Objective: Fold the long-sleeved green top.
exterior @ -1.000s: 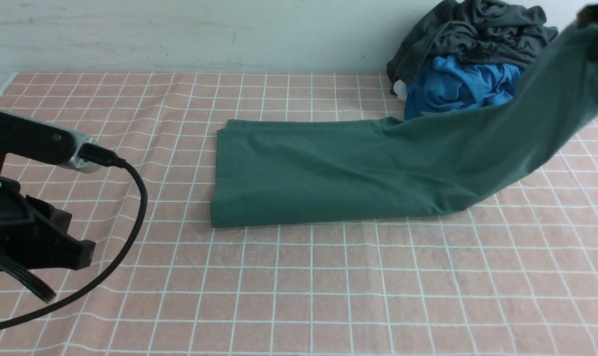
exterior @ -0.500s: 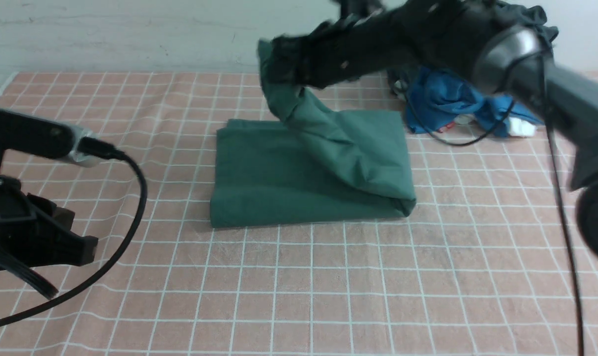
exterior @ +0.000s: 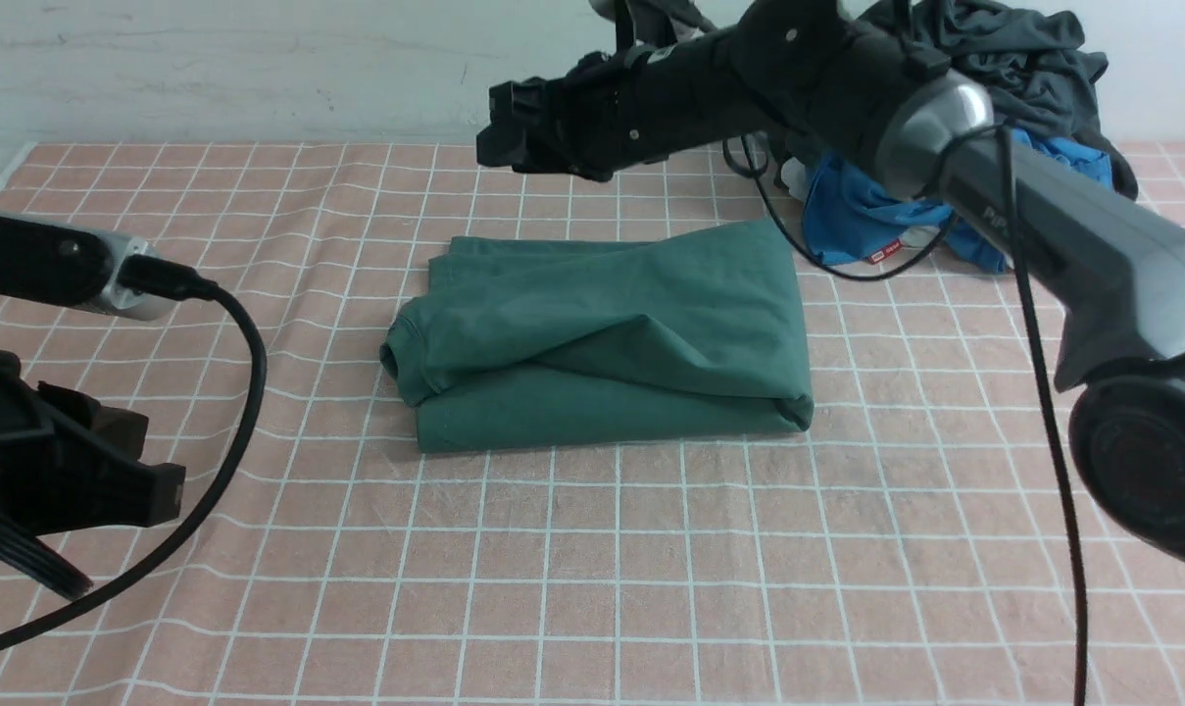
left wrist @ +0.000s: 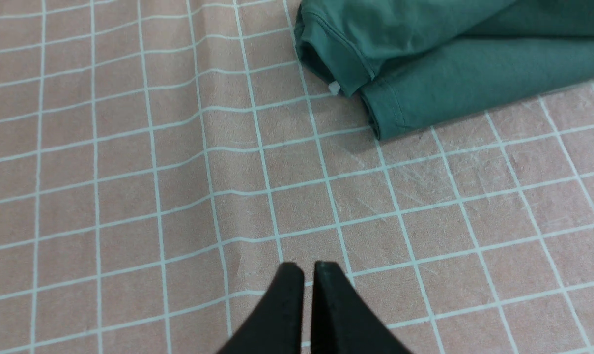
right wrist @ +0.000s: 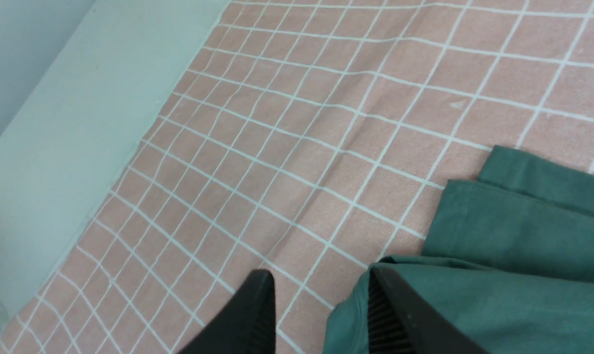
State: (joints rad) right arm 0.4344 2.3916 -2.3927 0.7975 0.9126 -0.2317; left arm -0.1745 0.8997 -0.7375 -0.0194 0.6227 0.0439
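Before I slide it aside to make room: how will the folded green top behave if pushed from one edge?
Likely floppy: the green top lies in soft, uneven layers, so it would probably buckle rather than slide whole. Its upper layer overhangs the left edge and may shift first. The tablecloth ripples and could bunch too.

The green long-sleeved top (exterior: 631, 324) is soft, matt knit cloth with stitched hems, and the pink checked tablecloth (exterior: 651, 569) under it is a matt, slightly fuzzy weave. The left claw (left wrist: 307, 270) and right claw (right wrist: 316, 295) look like matt black plastic, and the right one's fingers (right wrist: 385, 314) are ribbed inside. At the far right corner of the counter (right wrist: 80, 123), the blue garment (exterior: 857, 211) has a faint sheen and the dark grey garment (exterior: 1004, 59) is dull cloth.
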